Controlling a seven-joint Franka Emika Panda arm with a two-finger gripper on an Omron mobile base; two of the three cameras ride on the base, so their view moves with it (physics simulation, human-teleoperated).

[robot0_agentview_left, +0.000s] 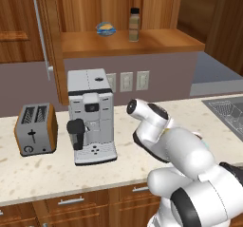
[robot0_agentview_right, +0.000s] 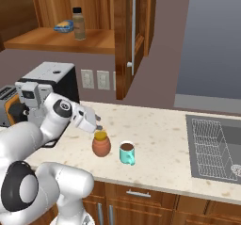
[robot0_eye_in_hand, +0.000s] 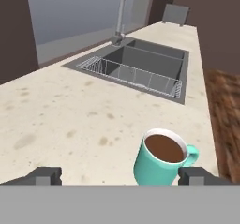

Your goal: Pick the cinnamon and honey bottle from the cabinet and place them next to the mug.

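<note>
Honey bottle (robot0_agentview_right: 101,144) just beside mug (robot0_agentview_right: 127,153) on counter (robot0_agentview_right: 160,139) — cinnamon (robot0_agentview_right: 78,24) on cabinet (robot0_agentview_right: 61,39) shelf

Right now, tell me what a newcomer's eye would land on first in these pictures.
The squat terracotta-orange honey jar stands on the speckled counter just left of the small teal mug of dark liquid, with the white arm's end effector open right above the jar. Up on the reddish-brown wooden cabinet shelf, the slim black-capped cinnamon bottle waits.

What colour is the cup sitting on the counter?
Teal-turquoise, with dark brown liquid inside; the mug shows best in the hand view.
</note>
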